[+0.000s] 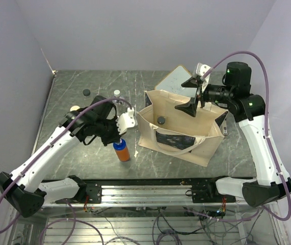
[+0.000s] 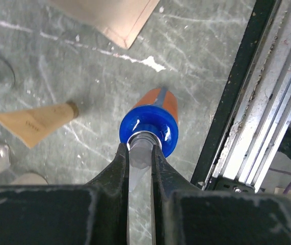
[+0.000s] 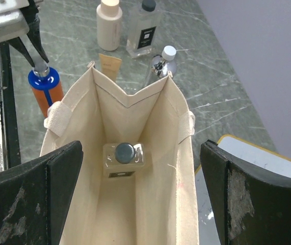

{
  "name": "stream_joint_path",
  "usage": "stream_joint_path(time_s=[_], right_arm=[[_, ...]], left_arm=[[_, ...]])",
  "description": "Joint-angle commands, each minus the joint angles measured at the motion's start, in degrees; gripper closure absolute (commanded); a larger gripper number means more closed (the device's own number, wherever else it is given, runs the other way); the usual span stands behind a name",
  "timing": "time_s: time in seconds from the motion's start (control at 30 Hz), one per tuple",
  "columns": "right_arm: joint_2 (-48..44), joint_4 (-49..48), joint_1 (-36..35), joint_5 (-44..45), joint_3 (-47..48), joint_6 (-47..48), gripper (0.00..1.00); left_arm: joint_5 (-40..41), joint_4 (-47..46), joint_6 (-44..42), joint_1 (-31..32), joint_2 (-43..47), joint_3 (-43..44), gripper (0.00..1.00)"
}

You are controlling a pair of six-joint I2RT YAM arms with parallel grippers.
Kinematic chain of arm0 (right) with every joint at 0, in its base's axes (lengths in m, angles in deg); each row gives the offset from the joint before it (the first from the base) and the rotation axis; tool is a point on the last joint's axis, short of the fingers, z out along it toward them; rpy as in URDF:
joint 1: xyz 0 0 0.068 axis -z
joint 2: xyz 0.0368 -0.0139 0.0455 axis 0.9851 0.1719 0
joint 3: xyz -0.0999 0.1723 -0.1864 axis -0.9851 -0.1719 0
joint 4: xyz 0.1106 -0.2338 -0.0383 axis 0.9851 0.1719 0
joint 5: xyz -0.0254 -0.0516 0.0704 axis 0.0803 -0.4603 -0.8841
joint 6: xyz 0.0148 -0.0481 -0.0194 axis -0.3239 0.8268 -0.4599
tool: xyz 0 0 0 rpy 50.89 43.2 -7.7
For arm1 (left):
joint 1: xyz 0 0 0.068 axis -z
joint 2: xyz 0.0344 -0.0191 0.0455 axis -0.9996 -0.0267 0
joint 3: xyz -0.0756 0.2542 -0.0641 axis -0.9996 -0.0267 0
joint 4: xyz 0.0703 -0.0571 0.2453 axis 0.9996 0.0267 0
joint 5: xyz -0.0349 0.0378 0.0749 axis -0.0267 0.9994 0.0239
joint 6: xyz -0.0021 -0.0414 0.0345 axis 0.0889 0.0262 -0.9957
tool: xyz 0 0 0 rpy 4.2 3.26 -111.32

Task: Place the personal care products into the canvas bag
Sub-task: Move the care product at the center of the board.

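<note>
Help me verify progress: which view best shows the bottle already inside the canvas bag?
Right wrist: it looks straight into the canvas bag at the bottle on its floor. Top external shows only its dark cap; left wrist, nothing.

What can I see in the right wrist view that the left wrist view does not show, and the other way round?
Only the right wrist view: the inside of the canvas bag, with a grey-capped bottle on its bottom, and the open right pincer. Only the left wrist view: the tan tube seen whole, standing on its cap. Both: the orange bottle, held at its top by the left pincer.
</note>
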Motion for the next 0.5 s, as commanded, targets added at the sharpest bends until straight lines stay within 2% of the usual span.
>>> stream_joint_path(time_s=[0.0, 0.27, 0.37, 0.47], right_arm=[[0.16, 0.09, -0.39, -1.15, -0.6, 0.15, 0.02], [-0.07, -2.28, -0.51, -1.03, -2.19, -0.81, 0.02], [0.06, -2.7, -0.63, -0.91, -2.13, -1.34, 0.02], [0.4, -3.23, -0.72, -0.94, -2.12, -2.06, 0.02]], left_arm=[[-1.34, -7.68, -0.83, 3.96, 0.12, -0.86, 0.93], [0.92, -10.4, -1.42, 8.68, -2.48, -2.36, 0.93], [1.67, -10.28, -1.49, 10.38, -3.85, -2.32, 0.89], [2.17, -10.26, -1.47, 12.0, -4.46, -2.56, 0.8]])
